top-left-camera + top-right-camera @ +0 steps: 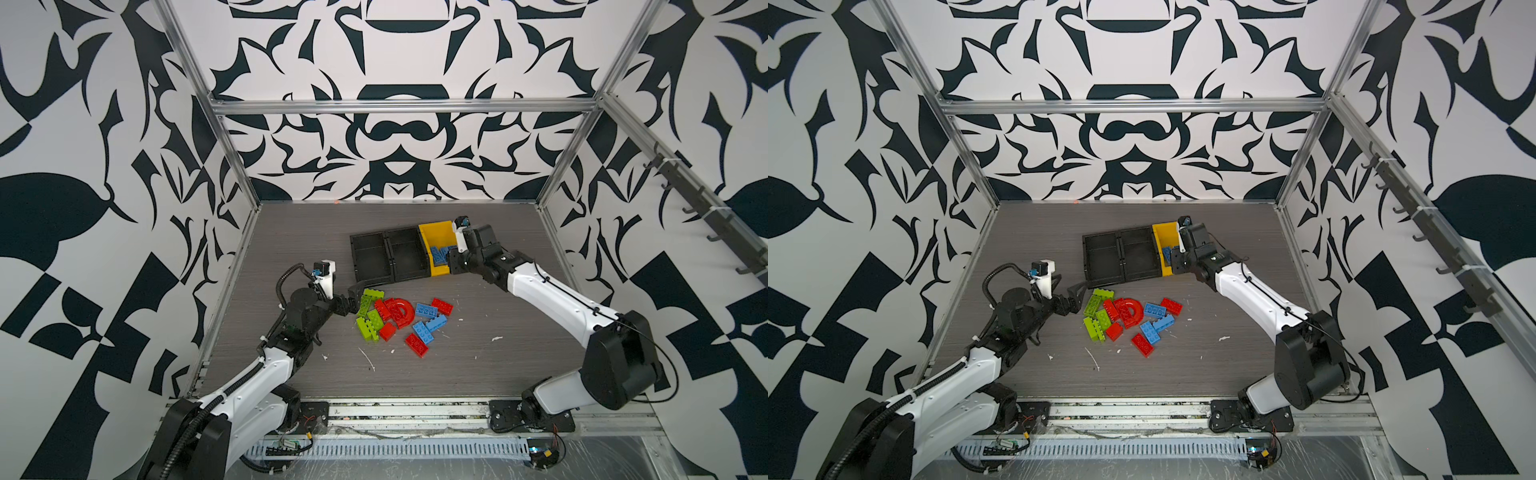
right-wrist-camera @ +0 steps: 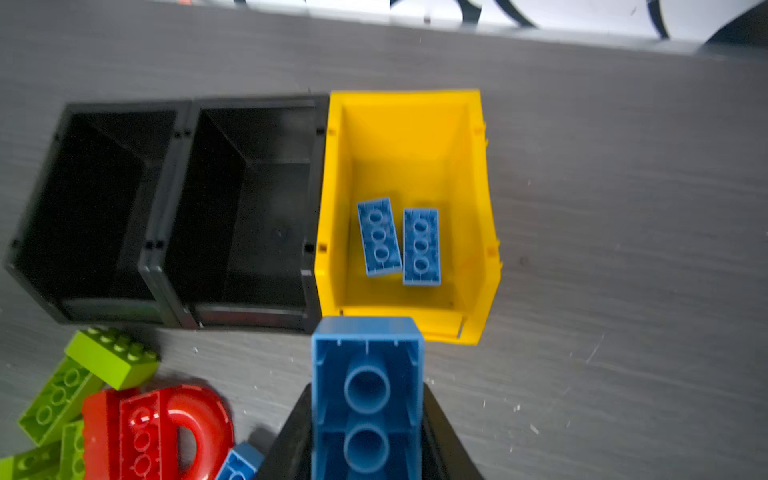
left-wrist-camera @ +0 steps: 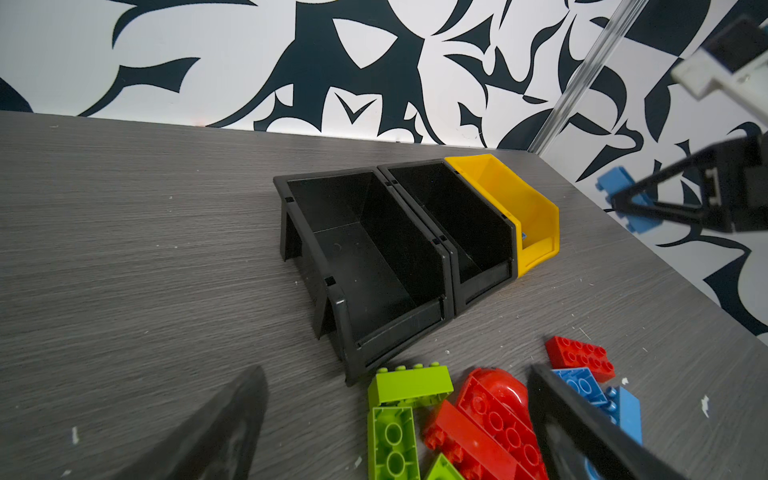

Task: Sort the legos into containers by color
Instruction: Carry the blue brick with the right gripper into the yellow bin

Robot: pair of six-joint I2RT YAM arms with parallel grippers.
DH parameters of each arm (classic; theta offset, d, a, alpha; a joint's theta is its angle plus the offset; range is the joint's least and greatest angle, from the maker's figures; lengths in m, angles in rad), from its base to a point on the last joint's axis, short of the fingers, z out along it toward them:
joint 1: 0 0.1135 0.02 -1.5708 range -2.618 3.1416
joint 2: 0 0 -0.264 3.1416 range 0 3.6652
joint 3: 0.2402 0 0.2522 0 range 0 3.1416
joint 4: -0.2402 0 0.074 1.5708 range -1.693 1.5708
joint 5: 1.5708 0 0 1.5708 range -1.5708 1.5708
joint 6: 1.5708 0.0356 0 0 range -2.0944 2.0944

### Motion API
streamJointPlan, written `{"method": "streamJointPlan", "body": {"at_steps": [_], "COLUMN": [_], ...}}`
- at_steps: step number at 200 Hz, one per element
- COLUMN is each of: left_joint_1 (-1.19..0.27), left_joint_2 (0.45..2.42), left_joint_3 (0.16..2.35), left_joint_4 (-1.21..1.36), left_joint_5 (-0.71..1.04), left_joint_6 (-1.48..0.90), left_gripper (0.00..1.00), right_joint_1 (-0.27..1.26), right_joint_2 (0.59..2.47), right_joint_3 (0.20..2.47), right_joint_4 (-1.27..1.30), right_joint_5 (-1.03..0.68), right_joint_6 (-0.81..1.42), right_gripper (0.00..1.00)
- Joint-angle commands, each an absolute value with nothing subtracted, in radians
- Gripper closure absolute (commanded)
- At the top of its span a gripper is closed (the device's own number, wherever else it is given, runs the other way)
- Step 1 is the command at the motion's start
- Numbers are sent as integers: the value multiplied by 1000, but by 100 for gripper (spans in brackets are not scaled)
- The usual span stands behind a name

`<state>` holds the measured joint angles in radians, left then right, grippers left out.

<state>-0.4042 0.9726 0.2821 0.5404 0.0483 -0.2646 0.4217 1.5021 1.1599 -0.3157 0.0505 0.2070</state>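
Note:
Loose legos lie in a pile mid-table: lime green bricks (image 1: 372, 297), a red arch (image 1: 401, 311), red bricks (image 1: 417, 345) and blue bricks (image 1: 428, 328). Behind them stand three containers in a row, two empty black bins (image 1: 372, 257) (image 1: 407, 253) and a yellow bin (image 1: 434, 232) holding two blue bricks (image 2: 378, 237). My right gripper (image 2: 368, 399) is shut on a blue brick (image 2: 365, 361), studs down, hovering at the yellow bin's front lip (image 2: 415, 328). My left gripper (image 1: 352, 300) stands open at the pile's left edge, its jaws empty and well above the table.
White scraps (image 1: 368, 357) (image 1: 496, 338) dot the grey table in front of the pile. Patterned walls and aluminium posts (image 1: 235, 166) close in the back and sides. A metal rail (image 1: 395, 409) runs along the front edge between the arm bases.

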Motion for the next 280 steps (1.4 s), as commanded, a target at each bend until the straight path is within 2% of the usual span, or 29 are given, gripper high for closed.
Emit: {"method": "streamJointPlan", "body": {"at_steps": [1, 42, 103, 200, 280], "left_joint_1": [-405, -405, -405, -406, -405], "left_joint_2": [977, 966, 972, 994, 988], "left_joint_3": [291, 284, 285, 292, 292], "left_joint_4": [550, 549, 550, 559, 559], "left_joint_5": [48, 31, 31, 44, 49], "left_joint_6": [-263, -258, -257, -260, -258], "left_gripper": [0, 0, 0, 0, 0], "right_joint_1": [389, 339, 341, 342, 362], "right_joint_2": [1575, 1766, 1994, 2092, 2061], "right_joint_3": [1251, 1420, 1658, 1703, 1702], "right_joint_4": [-320, -333, -497, -523, -534], "right_joint_5": [-1, -33, 136, 247, 217], "right_joint_6": [160, 134, 46, -5, 16], "right_gripper": [64, 64, 63, 62, 47]}}
